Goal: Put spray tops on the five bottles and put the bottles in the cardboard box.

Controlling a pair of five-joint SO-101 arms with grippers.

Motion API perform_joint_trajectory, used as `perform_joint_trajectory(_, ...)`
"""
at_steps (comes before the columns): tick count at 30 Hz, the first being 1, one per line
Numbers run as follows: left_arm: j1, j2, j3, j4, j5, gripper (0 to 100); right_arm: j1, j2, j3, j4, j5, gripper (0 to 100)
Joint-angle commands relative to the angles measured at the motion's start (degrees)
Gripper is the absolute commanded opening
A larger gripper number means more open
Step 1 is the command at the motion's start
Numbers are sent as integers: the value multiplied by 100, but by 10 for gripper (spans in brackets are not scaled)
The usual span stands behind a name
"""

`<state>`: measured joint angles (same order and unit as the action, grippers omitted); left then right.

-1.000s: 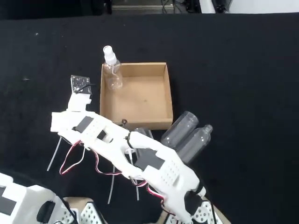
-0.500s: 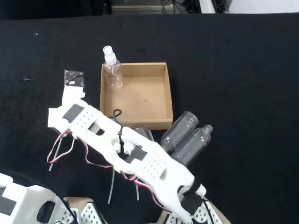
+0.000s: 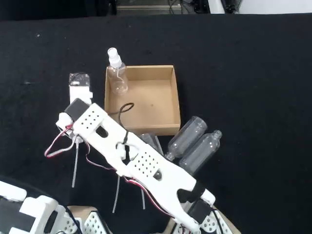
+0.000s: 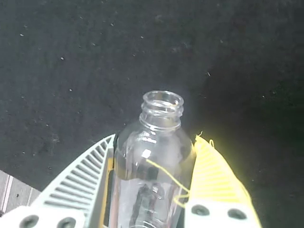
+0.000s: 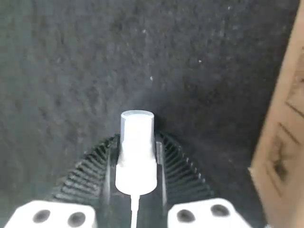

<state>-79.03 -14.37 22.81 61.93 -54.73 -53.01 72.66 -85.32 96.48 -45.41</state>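
High camera sat fixed above the black table [image 3: 253, 73], looking steeply down, arm bases at its near edge, whole cardboard box [image 3: 141, 129] in frame. Left wrist camera looked along the left gripper [image 4: 154, 140], very close on the bottle [image 4: 154, 161], table behind. Right wrist camera looked along the right gripper [image 5: 137, 137], close on the spray top [image 5: 137, 156]; it shared the cardboard box [image 5: 285, 142] wall with the high view.

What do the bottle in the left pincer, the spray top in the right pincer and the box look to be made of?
The bottle is probably clear plastic, glossy: the black table cover shows through it and highlights sit on its wall, though glass cannot be ruled out. The spray top looks like opaque white plastic, smooth and fairly matte. The cardboard box is plain brown cardboard, dull and unprinted inside.
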Motion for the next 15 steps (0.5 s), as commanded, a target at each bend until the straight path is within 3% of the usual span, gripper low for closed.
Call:
perform_joint_trajectory(1, 189, -369, 48, -70, 88, 30, 18, -347, -1042, 308, 615, 11)
perform_joint_trajectory(5, 444, -378, 215, -88, 97, 30, 62, -646, -1059, 264, 1187, 11)
perform_joint_trajectory(15, 620, -642, 1015, -1011, 642, 30, 35, -1947, -1059, 475, 1398, 10)
